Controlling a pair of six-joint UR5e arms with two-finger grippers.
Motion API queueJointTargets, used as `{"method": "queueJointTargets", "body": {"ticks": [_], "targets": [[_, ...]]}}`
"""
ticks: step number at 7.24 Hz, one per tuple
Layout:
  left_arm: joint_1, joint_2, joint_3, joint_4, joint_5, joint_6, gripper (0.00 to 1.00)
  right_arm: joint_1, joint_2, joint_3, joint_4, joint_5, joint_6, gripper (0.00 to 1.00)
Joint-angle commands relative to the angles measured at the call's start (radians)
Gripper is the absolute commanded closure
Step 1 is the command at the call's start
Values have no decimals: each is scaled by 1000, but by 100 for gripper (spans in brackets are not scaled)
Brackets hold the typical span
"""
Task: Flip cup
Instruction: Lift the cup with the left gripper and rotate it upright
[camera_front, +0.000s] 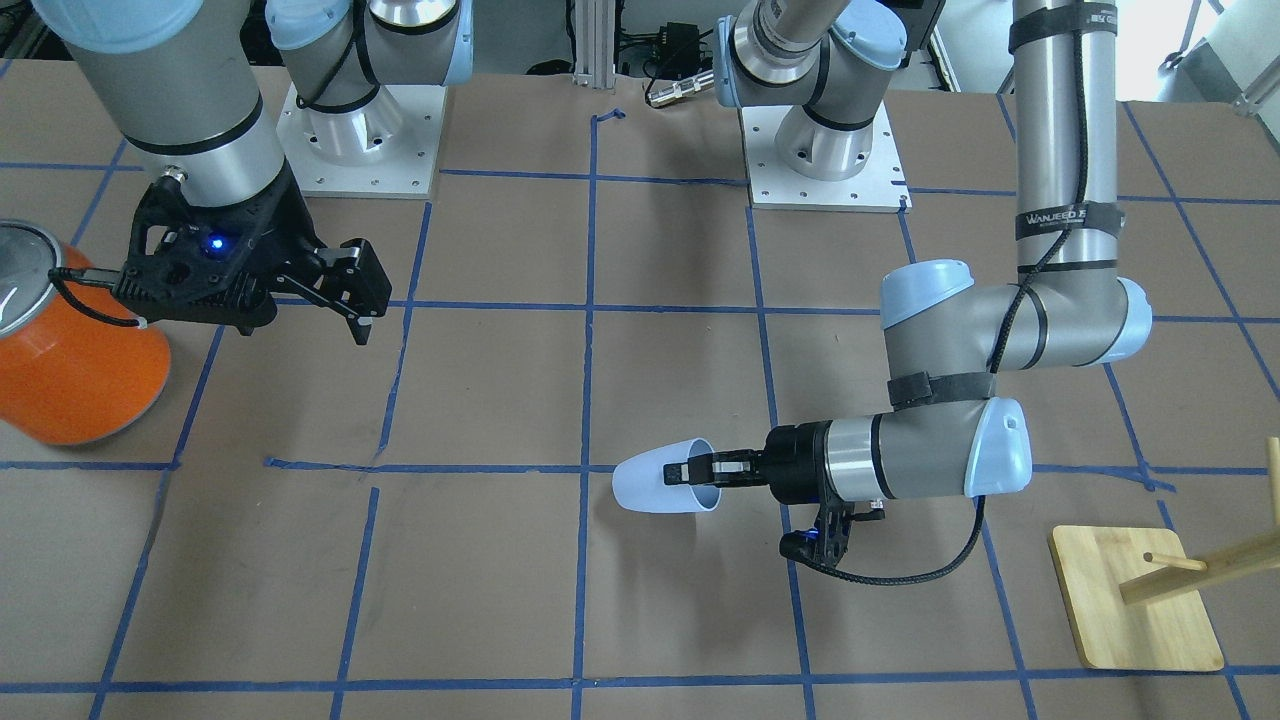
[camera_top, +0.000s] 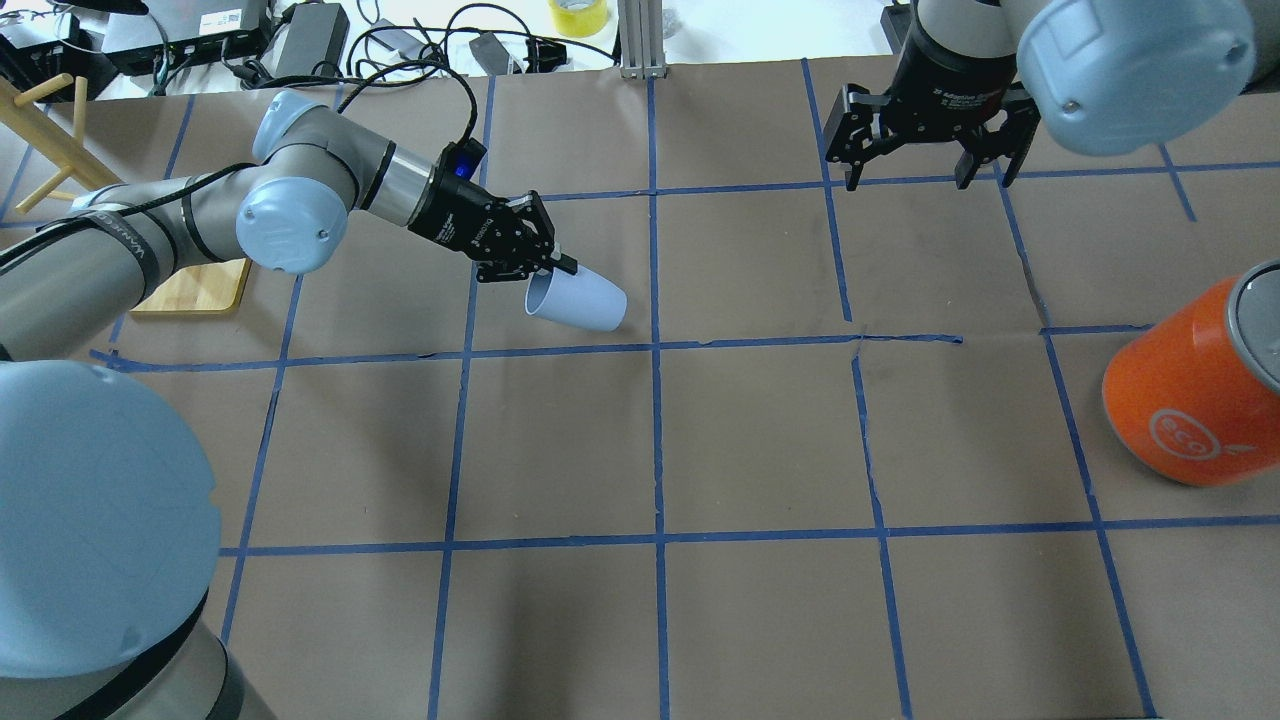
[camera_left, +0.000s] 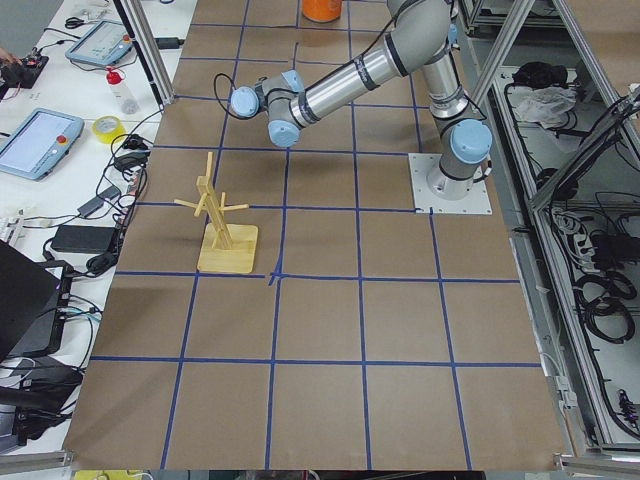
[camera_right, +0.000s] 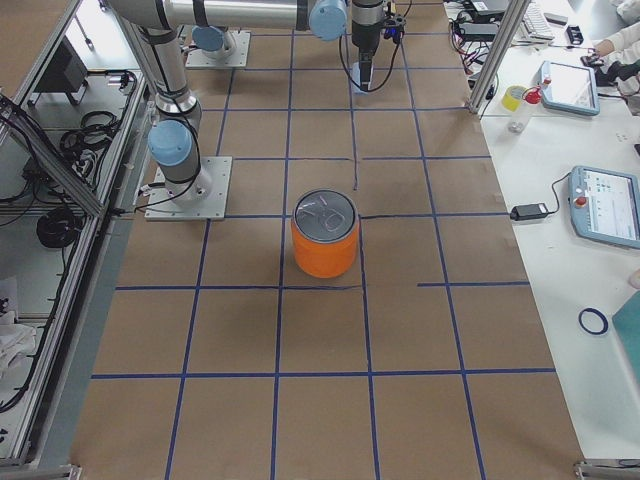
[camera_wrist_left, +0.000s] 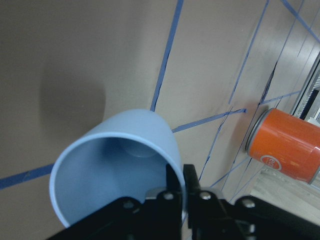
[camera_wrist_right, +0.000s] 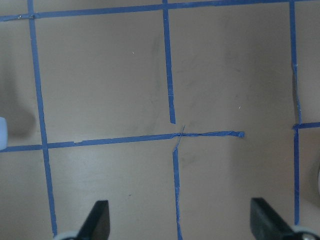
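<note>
Left gripper (camera_front: 690, 470) clamps the cup (camera_front: 650, 488) by its rim, one finger inside, holding it sideways, evidently for a wrist-roll flip; right gripper (camera_top: 925, 178) hangs open.

Bare table (camera_top: 760, 440) between cup (camera_top: 580, 300) and orange can (camera_top: 1185, 400); wooden rack (camera_front: 1120, 610) well apart on cup's other side.

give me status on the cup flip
Copy: left gripper shut on cup rim, cup tipped sideways; right gripper open, empty; orange can far off, not in the way.
</note>
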Motion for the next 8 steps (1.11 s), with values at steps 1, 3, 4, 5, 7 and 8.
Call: {"method": "queueJointTargets", "body": {"ticks": [1, 3, 4, 5, 7, 8], "targets": [[-10, 43, 15, 81, 111, -164, 100, 0, 0, 0, -3, 0, 3, 0], [-16, 63, 97, 93, 338, -177, 100, -2, 2, 0, -19, 0, 3, 0], [-16, 62, 155, 79, 455, -155, 100, -2, 3, 0, -20, 0, 3, 0], [-16, 55, 195, 79, 591, -69, 100, -2, 2, 0, -20, 0, 4, 0], [-13, 33, 226, 95, 747, 150, 100, -2, 2, 0, -18, 0, 4, 0], [-13, 16, 234, 123, 828, 247, 100, -2, 2, 0, -18, -1, 4, 0]]}}
